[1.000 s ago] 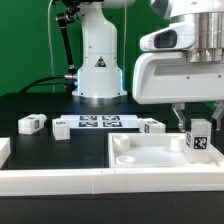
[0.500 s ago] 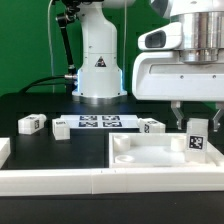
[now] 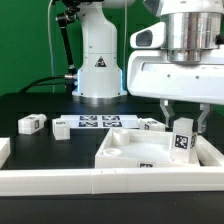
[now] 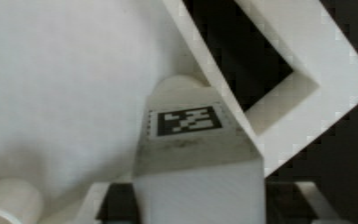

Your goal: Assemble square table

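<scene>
The square table's white slab (image 3: 125, 152) lies in the front right of the exterior view, turned at an angle, its raised rim and corner recesses showing. My gripper (image 3: 184, 128) hangs over its right part, shut on an upright white leg (image 3: 183, 141) with a black-and-white tag. The leg's lower end reaches down inside the slab's rim. In the wrist view the held leg (image 4: 190, 150) stands between my dark fingers (image 4: 126, 205), with the slab (image 4: 69, 90) and its rim (image 4: 286, 75) behind it. Three loose legs (image 3: 31, 124) (image 3: 61, 128) (image 3: 152, 125) lie further back.
The marker board (image 3: 98, 122) lies flat behind the slab, in front of the robot base (image 3: 98, 70). A long white rail wall (image 3: 60, 181) runs along the front edge, with a short piece (image 3: 4, 150) at the exterior view's left.
My gripper and the held leg have moved toward the exterior view's left. The slab has turned and shifted left with them.
</scene>
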Available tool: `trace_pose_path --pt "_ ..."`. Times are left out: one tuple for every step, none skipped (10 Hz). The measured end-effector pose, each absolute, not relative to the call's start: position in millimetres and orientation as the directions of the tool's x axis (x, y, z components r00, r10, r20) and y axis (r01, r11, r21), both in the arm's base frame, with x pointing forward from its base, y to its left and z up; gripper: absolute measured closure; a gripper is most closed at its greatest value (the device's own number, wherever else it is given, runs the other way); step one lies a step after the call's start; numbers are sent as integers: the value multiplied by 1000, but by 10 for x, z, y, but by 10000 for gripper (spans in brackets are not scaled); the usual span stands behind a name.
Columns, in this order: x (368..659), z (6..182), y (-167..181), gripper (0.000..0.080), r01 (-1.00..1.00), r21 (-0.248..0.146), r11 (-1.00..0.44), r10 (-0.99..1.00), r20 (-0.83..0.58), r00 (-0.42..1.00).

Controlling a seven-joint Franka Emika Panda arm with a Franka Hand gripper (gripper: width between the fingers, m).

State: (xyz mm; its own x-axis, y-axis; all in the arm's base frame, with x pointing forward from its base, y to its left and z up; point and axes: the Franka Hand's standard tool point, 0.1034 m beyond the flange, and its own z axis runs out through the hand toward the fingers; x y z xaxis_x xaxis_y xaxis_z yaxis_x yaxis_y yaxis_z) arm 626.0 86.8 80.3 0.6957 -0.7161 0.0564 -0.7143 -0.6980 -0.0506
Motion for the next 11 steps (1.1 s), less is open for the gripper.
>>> trace_pose_path --pt "6259 799 875 425 -716 -52 -696 -718 55 694" --pt "6259 798 877 241 -715 -53 -697 -717 55 695" --pt "6258 808 882 178 -695 -49 -718 -696 59 715" --pt "6246 843 913 178 -653 -44 -756 -654 66 753" --pt "6220 899 957 155 -604 -39 -796 -605 72 793" --pt "6188 946 987 151 -542 -37 -839 -543 75 836" --pt "6175 978 1004 151 -463 -28 -886 -464 80 882" --pt "6122 1006 1010 150 -382 -11 -924 -382 56 923" --pt "6101 1033 1008 150 -371 -9 -929 -371 45 927" --pt "6106 1021 1004 150 -374 -9 -928 -374 47 926" --pt "6102 1013 1002 150 -374 -8 -927 -374 46 926"
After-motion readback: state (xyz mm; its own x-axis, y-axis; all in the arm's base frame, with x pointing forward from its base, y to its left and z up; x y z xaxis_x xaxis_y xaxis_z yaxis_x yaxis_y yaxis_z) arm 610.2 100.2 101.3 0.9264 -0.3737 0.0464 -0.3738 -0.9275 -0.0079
